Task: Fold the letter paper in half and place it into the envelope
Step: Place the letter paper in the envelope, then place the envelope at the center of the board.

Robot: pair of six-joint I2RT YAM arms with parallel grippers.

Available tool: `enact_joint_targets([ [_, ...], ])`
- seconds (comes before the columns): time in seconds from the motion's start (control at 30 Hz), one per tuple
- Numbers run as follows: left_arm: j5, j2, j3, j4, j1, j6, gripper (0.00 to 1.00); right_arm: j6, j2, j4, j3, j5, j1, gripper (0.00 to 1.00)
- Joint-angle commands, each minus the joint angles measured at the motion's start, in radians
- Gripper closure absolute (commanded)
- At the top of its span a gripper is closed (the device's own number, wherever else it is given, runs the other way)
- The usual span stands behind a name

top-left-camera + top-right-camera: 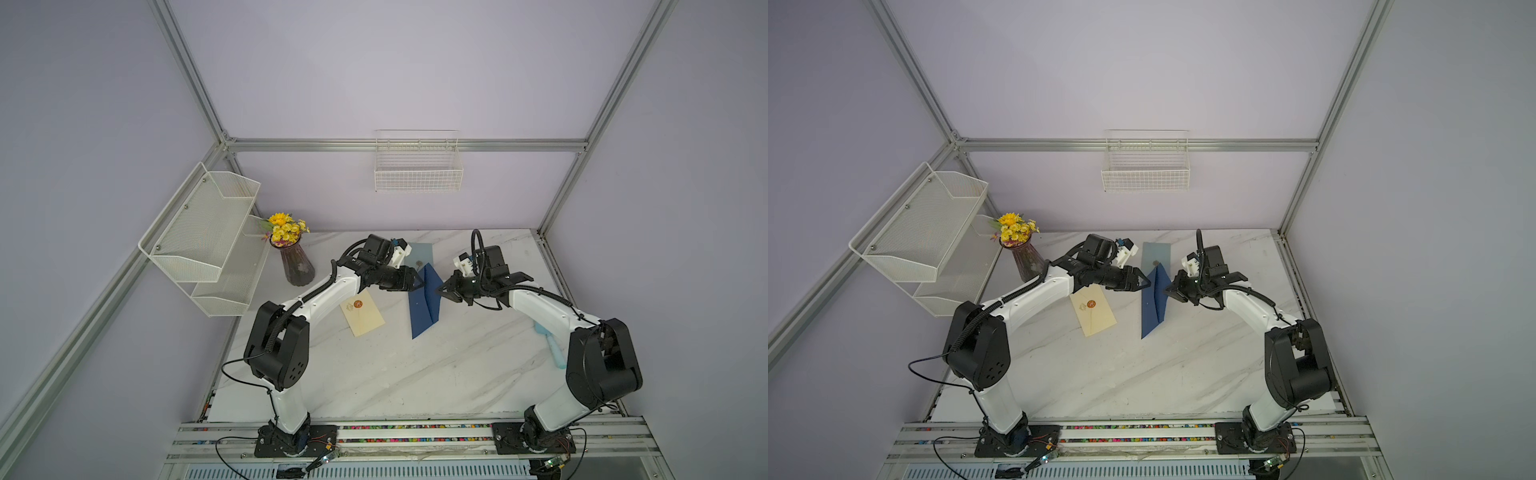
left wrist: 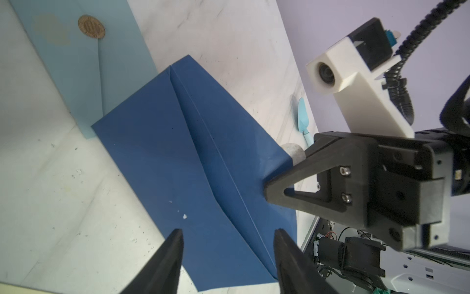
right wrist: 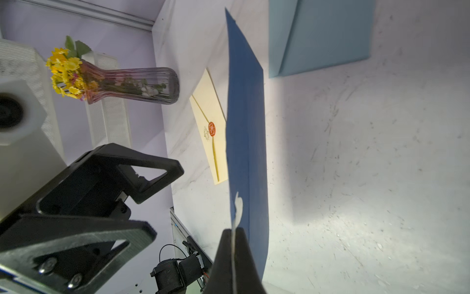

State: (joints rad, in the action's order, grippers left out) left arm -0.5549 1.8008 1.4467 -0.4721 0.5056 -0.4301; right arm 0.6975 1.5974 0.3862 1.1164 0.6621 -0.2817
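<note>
letter paper (image 1: 423,309) | long axis front-to-back | far end toward light blue envelope (image 1: 422,252)

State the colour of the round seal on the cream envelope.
Orange-red seal, clearest in the right wrist view.

Both top views look steeply down from high above the 6 o'clock edge, facing the back wall (image 1: 415,83) at 12 o'clock. They stand far off, taking in the whole tabletop (image 1: 395,374), and share almost the same scene, shifted slightly sideways.

The left wrist camera (image 1: 402,252) rides just behind the left hand (image 2: 229,233) and faces 3 o'clock, close over the dark blue paper (image 2: 165,157). The right wrist camera (image 2: 328,73) sits behind the right hand (image 3: 232,236), facing 9 o'clock toward the vase (image 3: 132,85). These 2 views face each other: each shows the other's hand and camera, the paper and the light blue envelope (image 2: 76,76).
</note>
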Motion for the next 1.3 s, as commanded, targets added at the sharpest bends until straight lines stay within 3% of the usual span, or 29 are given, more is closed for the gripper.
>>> enact_joint_targets([
  [0.0,-0.041,-0.017,-0.018,0.052,0.006,0.028,0.52,-0.034,0.000,0.072,-0.016,-0.060,-0.002,1.00],
  [0.2,-0.060,0.032,-0.071,0.087,0.014,0.030,1.00,-0.089,0.047,0.200,-0.021,-0.138,-0.003,1.00],
  [0.57,-0.072,0.181,-0.084,0.125,0.063,0.033,1.00,-0.126,0.093,0.225,-0.051,-0.188,-0.002,1.00],
  [1.07,-0.059,0.286,-0.061,0.081,0.063,0.057,1.00,-0.119,0.073,0.175,-0.070,-0.099,-0.003,0.49],
  [1.27,-0.058,0.298,-0.055,0.067,0.062,0.063,1.00,-0.106,0.069,0.120,-0.055,-0.024,-0.003,0.37],
])
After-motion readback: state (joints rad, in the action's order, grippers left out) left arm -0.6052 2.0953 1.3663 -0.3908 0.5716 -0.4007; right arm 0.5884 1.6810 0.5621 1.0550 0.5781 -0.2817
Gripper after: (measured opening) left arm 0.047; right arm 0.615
